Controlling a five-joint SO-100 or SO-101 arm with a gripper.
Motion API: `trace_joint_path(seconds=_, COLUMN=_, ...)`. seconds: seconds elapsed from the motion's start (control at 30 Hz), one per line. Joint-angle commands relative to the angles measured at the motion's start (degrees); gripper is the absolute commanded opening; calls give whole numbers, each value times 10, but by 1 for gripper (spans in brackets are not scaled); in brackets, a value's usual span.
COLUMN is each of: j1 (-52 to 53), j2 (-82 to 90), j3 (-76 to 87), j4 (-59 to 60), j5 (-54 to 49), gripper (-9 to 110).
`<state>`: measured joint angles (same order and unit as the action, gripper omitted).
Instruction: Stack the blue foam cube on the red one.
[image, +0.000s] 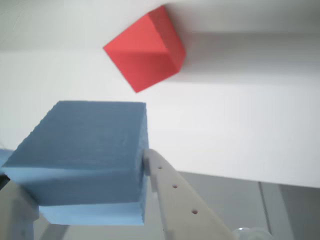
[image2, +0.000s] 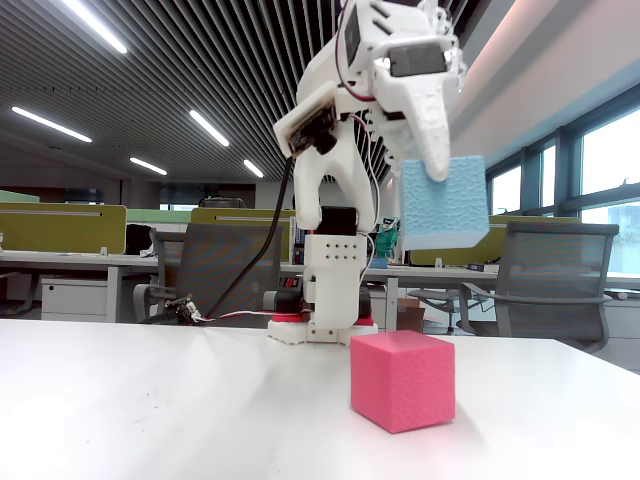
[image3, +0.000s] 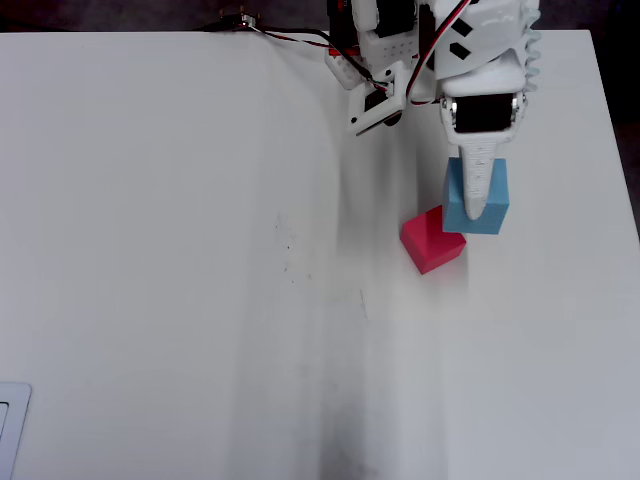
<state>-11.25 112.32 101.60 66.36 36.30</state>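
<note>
The white two-finger claw is clamped on the light sky-blue foam cube, carrying it in the air well above the white surface. The pinkish-red foam cube rests on that surface (one corner turned toward the fixed camera); in the overhead view it lies toward eight o'clock of the blue cube, the two outlines overlapping at a corner, its faces skewed against the blue cube's. So I judge the load needs a short shift that way, perhaps a twist, before lowering.
</note>
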Motion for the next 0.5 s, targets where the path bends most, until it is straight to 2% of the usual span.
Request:
trace_joint_path(seconds=0.0, j1=18, j2=40, j3=25, j4=-4, j5=-4, gripper=25)
trace_joint_path(seconds=0.23, j1=49, j2=58, j3=84, j4=-26, j5=-5, gripper=25)
trace_joint_path(seconds=0.47, j1=64, j2=7, j3=72, j4=-53, j5=-5, gripper=24)
